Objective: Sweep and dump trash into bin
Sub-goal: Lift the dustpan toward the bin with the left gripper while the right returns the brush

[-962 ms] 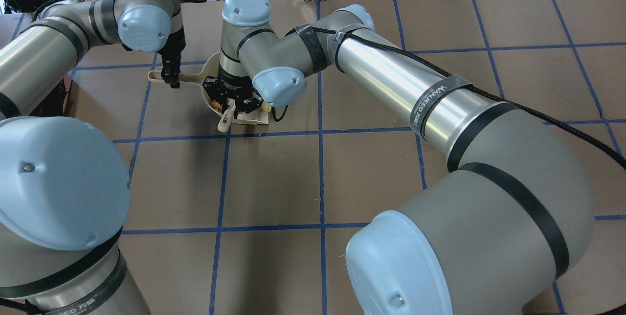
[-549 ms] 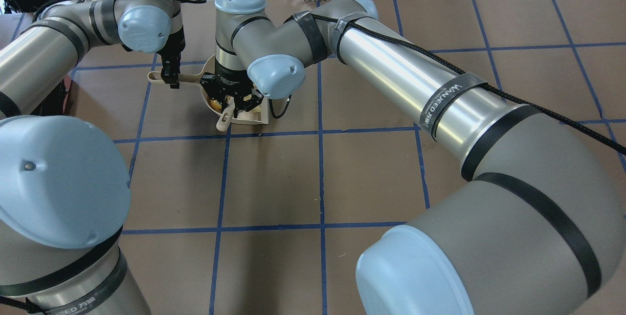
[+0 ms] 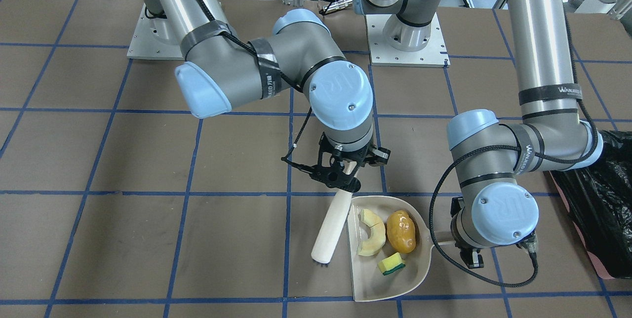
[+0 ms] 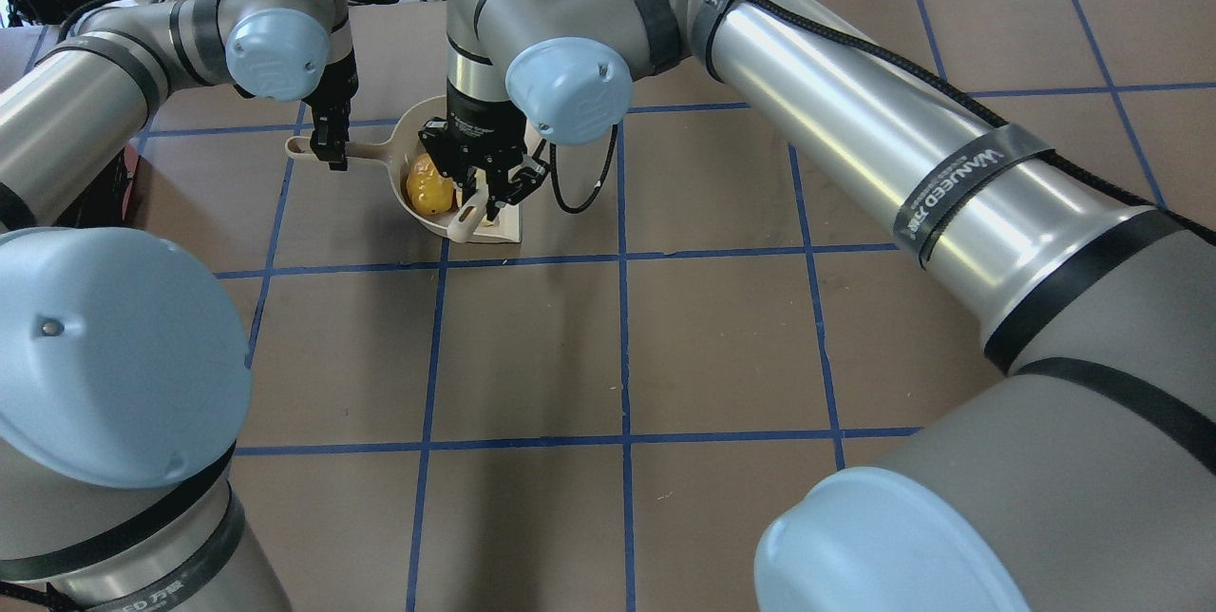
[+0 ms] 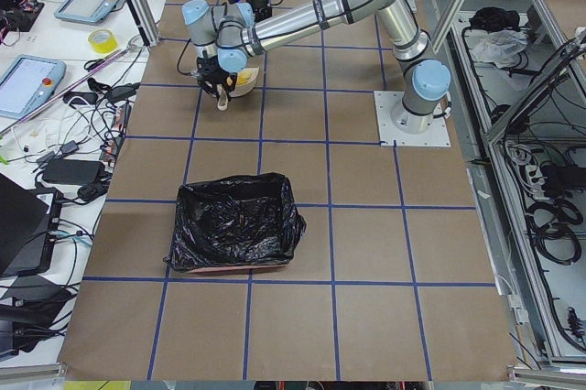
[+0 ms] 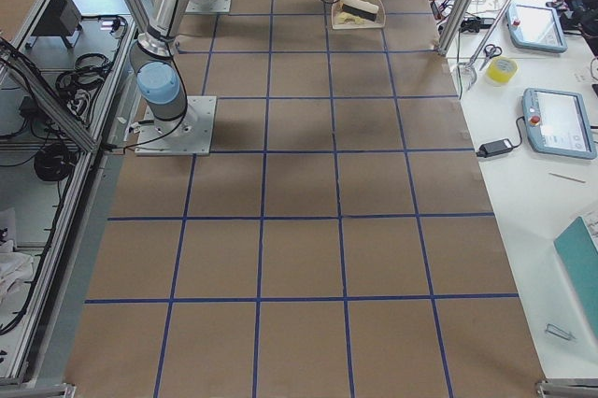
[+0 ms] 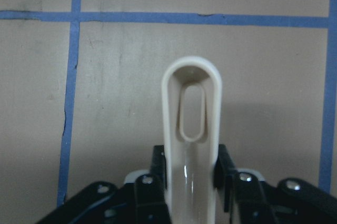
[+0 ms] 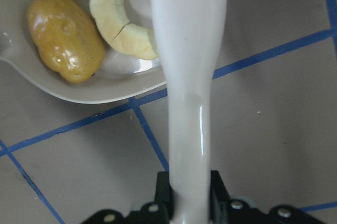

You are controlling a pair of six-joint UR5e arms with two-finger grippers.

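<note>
I read the sweeping as done: the croissant (image 3: 373, 233), the potato-like lump (image 3: 400, 231) and the yellow sponge piece (image 3: 391, 263) all lie inside the dustpan (image 3: 363, 286), the croissant nearest its open mouth and the sponge on the far side of the other two. The left gripper (image 4: 330, 154) has its jaws clamped on the dustpan handle, as the left wrist view confirms. The right gripper (image 3: 345, 179) has its jaws clamped on the handle of the brush (image 3: 332, 229), which slants down just beside the pan's mouth, its long axis running near to far. I cannot tell whether its bristles touch the table. The governing relation is this: the dustpan's long axis runs left to right, mouth toward the right, handle toward the left, and the bin (image 5: 233, 225) stands well apart to the left, on the handle side. The left arm is therefore both the holder and the nearer arm. I judge the next move to be a lift and carry leftward, keeping the mouth level or raised, since any tilt toward the right would spill the load before the bin.
</note>
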